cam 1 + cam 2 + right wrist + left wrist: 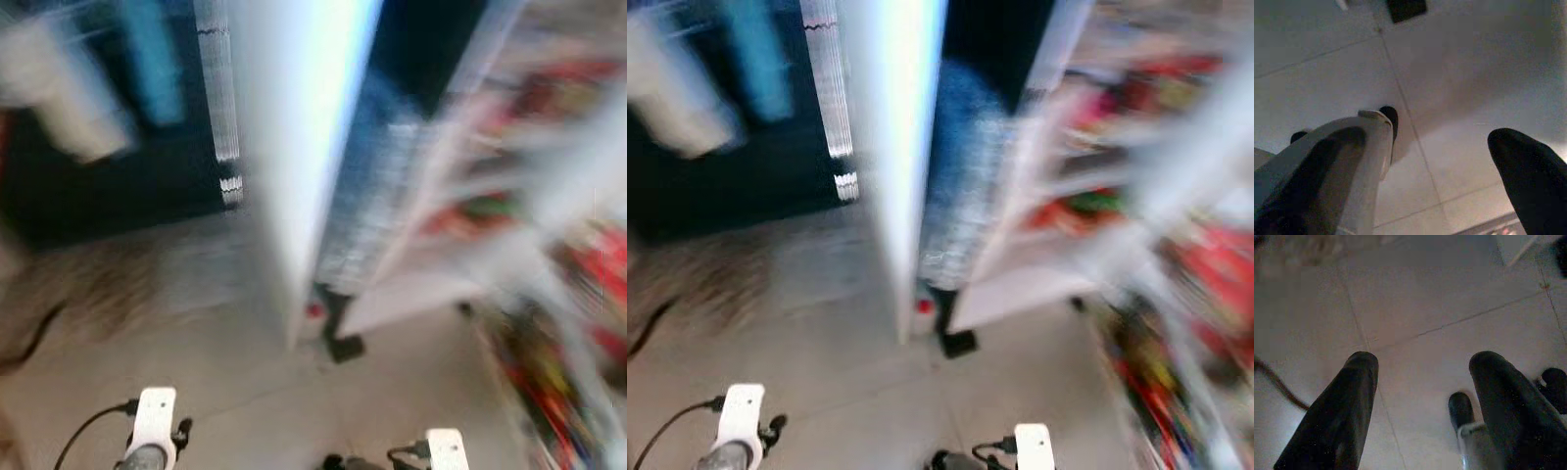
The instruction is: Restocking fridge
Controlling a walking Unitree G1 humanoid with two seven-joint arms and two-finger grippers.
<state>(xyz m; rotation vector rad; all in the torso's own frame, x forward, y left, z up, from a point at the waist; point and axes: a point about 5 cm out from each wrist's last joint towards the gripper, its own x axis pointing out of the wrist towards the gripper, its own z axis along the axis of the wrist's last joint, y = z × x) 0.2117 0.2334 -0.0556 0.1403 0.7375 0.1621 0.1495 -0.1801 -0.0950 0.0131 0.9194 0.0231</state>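
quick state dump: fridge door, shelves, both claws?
fridge door: open, inner side showing, blurred
fridge shelves: stocked with red and green items, too blurred to name
left claw: open, empty, hanging over the tiled floor
right claw: open, empty, over the floor

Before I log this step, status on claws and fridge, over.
Left claw open, empty, over floor tiles. Right claw open, empty. Open fridge door and stocked shelves at right, all blurred.
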